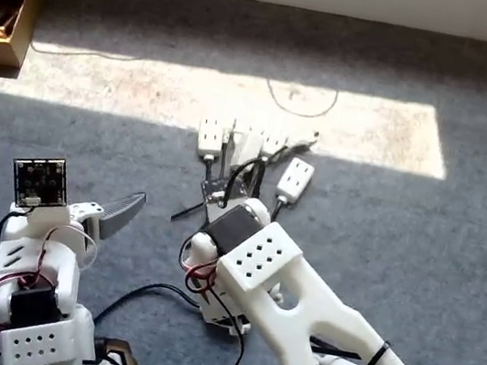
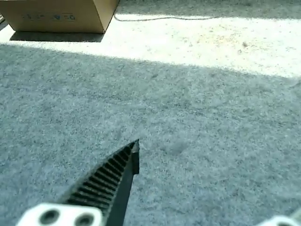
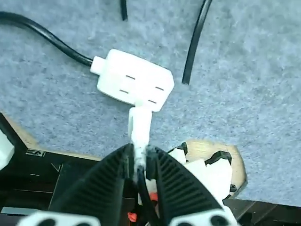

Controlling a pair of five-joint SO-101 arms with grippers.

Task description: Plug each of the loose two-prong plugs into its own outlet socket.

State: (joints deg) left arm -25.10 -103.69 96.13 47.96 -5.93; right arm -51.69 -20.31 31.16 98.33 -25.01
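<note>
The right gripper (image 3: 139,154) has its fingers clamped on a white two-prong plug (image 3: 140,123). The plug's nose touches one face of a white outlet block (image 3: 134,81) lying loose on the grey carpet (image 3: 254,84), near its middle. A good push would likely stay square to the slots and be slow, since the unheld block could slide away.
</note>
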